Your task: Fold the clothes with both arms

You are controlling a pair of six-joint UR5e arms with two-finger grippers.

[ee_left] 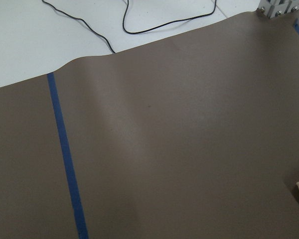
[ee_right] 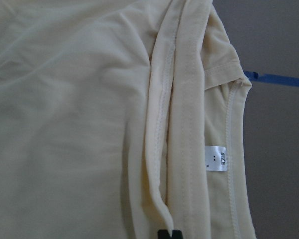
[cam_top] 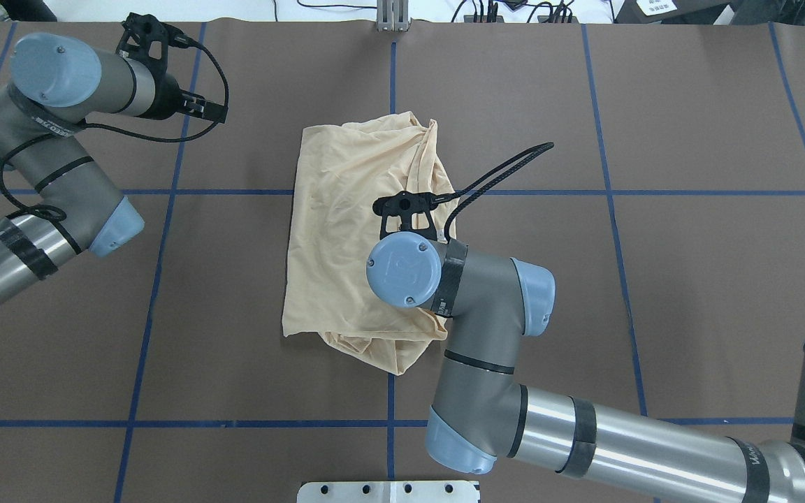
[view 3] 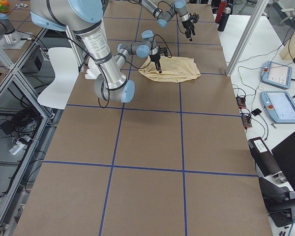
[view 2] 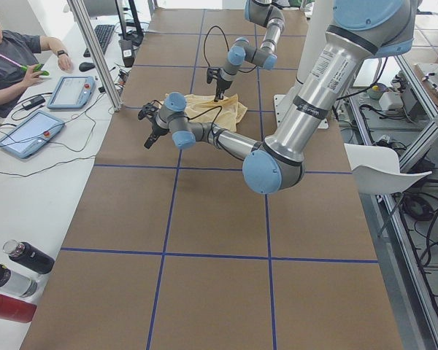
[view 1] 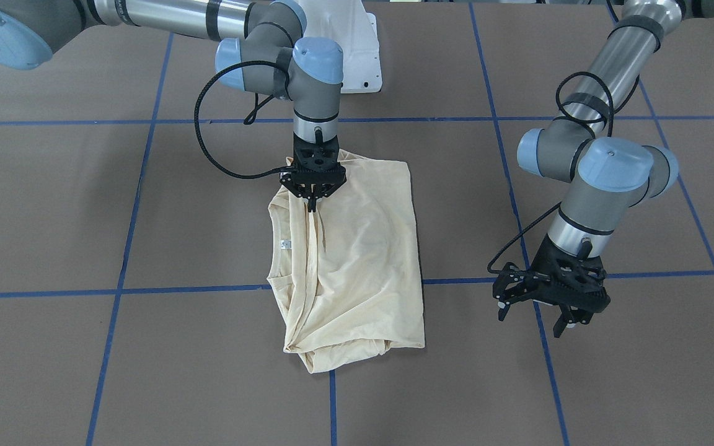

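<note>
Cream-yellow T-shirt (view 1: 357,248) is lying near the middle of the brown surface (view 1: 53,204), gathered into a rough, wrinkled oblong and covering the crossing of two blue tape lines (view 1: 196,288). Its neck opening is facing the robot's right side, and a small white neck label (view 1: 283,244) is showing just inside the collar. The corner farthest from the robot is rolling under itself in a rumpled bunch. Right arm (view 1: 315,124) is standing straight down over the shirt's robot-side end, close to the collar. Its jaws are pinching fully together on a raised ridge of stitched hem running lengthwise beside the neck opening; in the right wrist view the two black tips are meeting on that doubled hem, with the label just beside it. Left arm (view 1: 611,179) is hanging well apart from the shirt, off to the robot's left, above bare surface near a tape crossing. Its jaws are spread wide and gripping nothing. The left wrist view is taking in bare surface, one tape line, a sliver of cream cloth at its right edge, and black cables (ee_left: 164,20) trailing over a white area beyond the surface's edge.
</note>
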